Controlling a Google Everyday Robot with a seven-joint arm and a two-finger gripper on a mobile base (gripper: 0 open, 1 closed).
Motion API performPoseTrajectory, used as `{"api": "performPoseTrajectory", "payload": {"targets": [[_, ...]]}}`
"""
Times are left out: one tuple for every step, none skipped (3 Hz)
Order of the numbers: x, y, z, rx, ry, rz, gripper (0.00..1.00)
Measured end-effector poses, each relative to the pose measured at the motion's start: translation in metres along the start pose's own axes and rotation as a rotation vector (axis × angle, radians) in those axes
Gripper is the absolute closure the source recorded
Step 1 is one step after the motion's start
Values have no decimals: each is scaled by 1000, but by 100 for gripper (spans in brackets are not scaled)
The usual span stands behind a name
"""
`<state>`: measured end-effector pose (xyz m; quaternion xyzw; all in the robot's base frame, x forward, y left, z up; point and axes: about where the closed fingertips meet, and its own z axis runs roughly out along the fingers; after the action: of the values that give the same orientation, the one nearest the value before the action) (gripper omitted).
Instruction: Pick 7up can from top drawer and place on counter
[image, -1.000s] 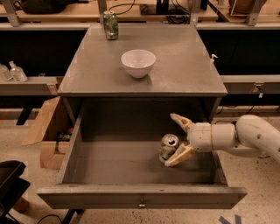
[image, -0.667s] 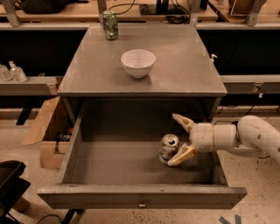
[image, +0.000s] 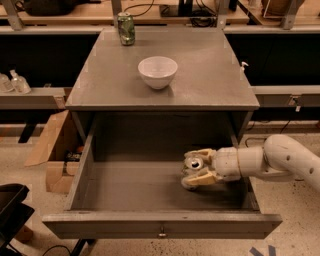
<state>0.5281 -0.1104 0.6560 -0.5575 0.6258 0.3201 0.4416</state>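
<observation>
The top drawer (image: 125, 226) stands pulled fully open below the counter (image: 205, 75). The 7up can (image: 192, 167), whitish-silver with its silver top tipped toward the camera, is in the drawer's right half. My gripper (image: 199, 166) reaches in from the right, over the drawer's right wall. Its two tan fingers (image: 204, 177) sit around the can from above and below, closing on it. The can's base is at the drawer floor.
A white bowl (image: 157, 71) sits mid-counter and a darker green can (image: 126, 28) stands at its back left. A cardboard box (image: 50, 150) lies on the floor to the left. A black object (image: 10, 210) is at the bottom left. Wooden benches run behind.
The fingers, spread wide around the can before, are closing onto it. The can now tilts with its top toward the camera.
</observation>
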Motion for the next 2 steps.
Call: {"api": "performPoseTrajectory", "payload": {"targets": [[-11, 8, -2, -15, 21, 22, 66], [-58, 0, -27, -6, 41, 57, 90]]}}
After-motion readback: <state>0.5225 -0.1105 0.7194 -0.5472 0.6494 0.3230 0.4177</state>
